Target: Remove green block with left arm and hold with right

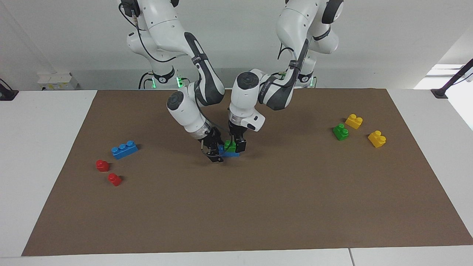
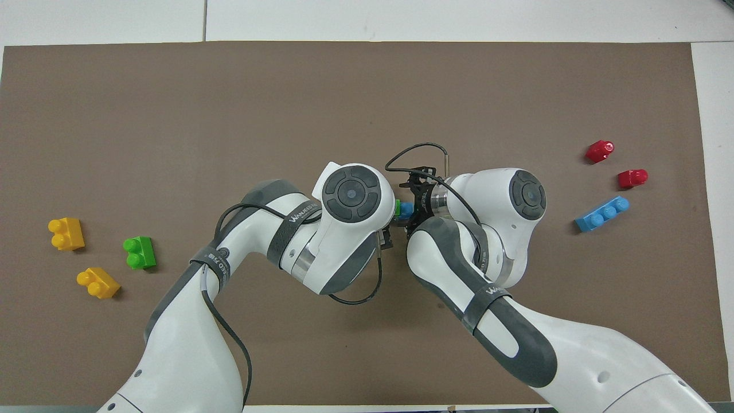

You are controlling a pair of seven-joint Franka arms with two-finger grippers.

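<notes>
The green block point(image 1: 230, 146) sits on top of a blue brick point(image 1: 230, 153) in the middle of the brown mat point(image 1: 258, 207). My left gripper point(image 1: 235, 147) comes straight down over the stack, its fingers on either side of the green block and wide open. My right gripper point(image 1: 215, 154) comes in tilted from the right arm's end and is just closing on the end of the blue brick. In the overhead view both hands cover the stack; only a sliver of the green block point(image 2: 397, 206) and of the blue brick point(image 2: 406, 210) shows between them.
A twin green brick point(image 1: 340, 131) and two yellow bricks point(image 1: 353, 121) point(image 1: 376, 139) lie toward the left arm's end of the mat. A three-stud blue brick point(image 1: 124, 149) and two small red pieces point(image 1: 102, 165) point(image 1: 114, 179) lie toward the right arm's end.
</notes>
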